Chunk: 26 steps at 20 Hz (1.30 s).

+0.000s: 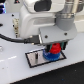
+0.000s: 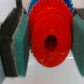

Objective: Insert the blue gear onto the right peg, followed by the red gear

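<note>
Though blurry, tool (image 2: 46,44) seemingly pinching red gear (image 2: 48,40).

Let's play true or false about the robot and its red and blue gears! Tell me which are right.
1. The gripper holds the red gear between its two pads. True.
2. The red gear has no hole. False: it has a round hole in the middle.
3. The blue gear sits on the grey plate, under the red gear. True.
4. The red gear lies far off on the white table. False: it is over the plate, in the gripper.
</note>
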Tool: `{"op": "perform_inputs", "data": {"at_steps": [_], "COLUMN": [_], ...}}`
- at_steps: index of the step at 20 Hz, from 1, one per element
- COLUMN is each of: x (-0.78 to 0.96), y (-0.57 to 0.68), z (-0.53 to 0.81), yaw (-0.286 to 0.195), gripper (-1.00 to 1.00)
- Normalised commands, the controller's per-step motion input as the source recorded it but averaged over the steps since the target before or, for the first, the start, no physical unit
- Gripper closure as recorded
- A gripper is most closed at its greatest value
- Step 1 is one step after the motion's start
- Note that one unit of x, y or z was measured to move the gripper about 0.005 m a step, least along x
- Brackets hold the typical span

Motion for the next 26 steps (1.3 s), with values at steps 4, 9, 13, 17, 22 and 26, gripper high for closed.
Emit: {"op": "perform_inputs", "data": {"at_steps": [4,9,13,17,22,26], "x": [0.0,-0.01,0.02,0.03,0.0,0.02], "y": [0.0,-0.03,-0.03,-0.03,-0.02,0.02], "z": [0.3,0.05,-0.12,-0.27,-0.07,0.15], "yaw": [0.0,0.0,0.0,0.0,0.0,0.0], "gripper": [1.0,1.0,1.0,1.0,1.0,1.0]}}
